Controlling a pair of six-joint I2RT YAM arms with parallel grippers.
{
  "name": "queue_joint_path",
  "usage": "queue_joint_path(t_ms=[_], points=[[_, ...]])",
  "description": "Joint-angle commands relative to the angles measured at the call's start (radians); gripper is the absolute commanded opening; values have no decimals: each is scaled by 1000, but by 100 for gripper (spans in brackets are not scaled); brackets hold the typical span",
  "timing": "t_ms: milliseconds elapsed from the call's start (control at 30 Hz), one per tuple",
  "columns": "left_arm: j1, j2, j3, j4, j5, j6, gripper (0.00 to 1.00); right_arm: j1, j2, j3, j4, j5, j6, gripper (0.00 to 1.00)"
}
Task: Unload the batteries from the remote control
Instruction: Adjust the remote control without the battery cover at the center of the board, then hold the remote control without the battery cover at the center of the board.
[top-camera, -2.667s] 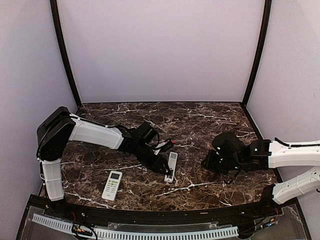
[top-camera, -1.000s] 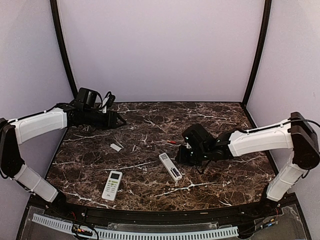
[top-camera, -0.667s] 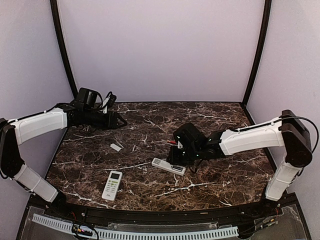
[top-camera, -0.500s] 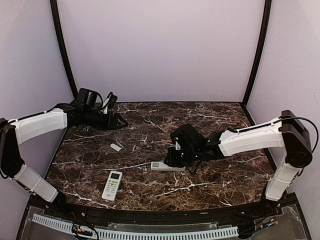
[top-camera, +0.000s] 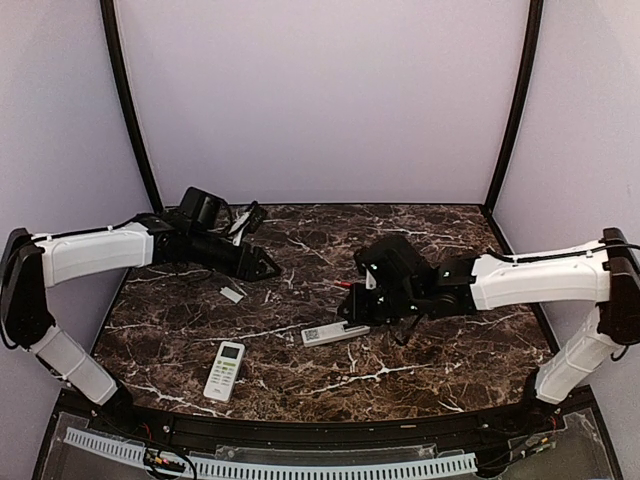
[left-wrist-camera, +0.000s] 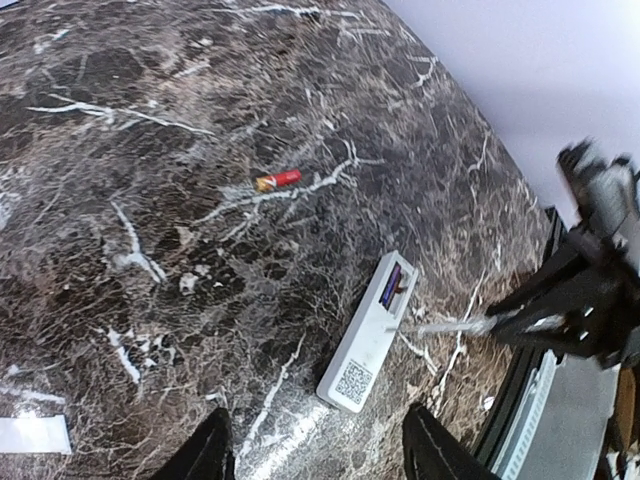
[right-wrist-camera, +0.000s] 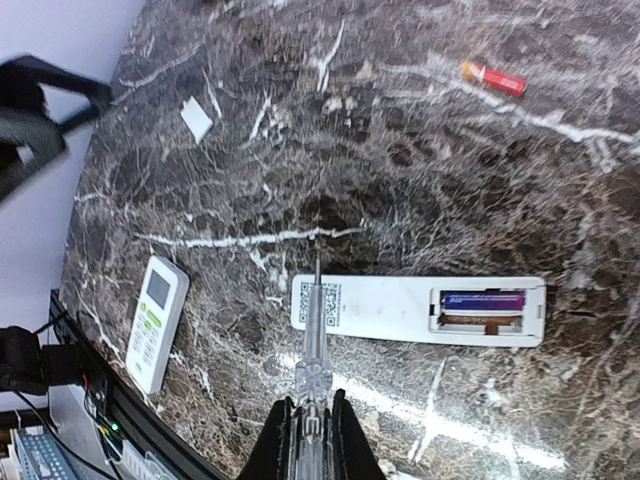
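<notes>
Top view: left gripper (top-camera: 268, 268) parted and empty at far left, well apart from the open remote (top-camera: 329, 333); right gripper (top-camera: 358, 308) just beside its right end; a red battery (top-camera: 343, 284) lay loose behind | Left wrist: one dark battery (left-wrist-camera: 390, 285) sat in the compartment | Right wrist: jaws clenched on a thin clear-handled tool (right-wrist-camera: 312, 330), its shaft crossing the remote's coded end, opposite the compartment.

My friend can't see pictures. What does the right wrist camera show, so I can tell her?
The right gripper holds a thin tool over a white remote lying face down, its battery bay open with one purple battery inside. A red battery lies loose on the dark marble table, and a second remote lies face up at the left.
</notes>
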Motion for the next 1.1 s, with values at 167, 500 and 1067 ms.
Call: queue_joint_path(t_ms=[167,500,1067], points=[[-201,122,51,-82,-122,146,60,-52,-226,-150,-114,165,40,0],[-323,279,142,-149,-260,216,63,-83,-270,-239,-62,139,69,0],[-373,397,174,-190,-289,219,64,-85,-231,-247,-11,116,74,0]])
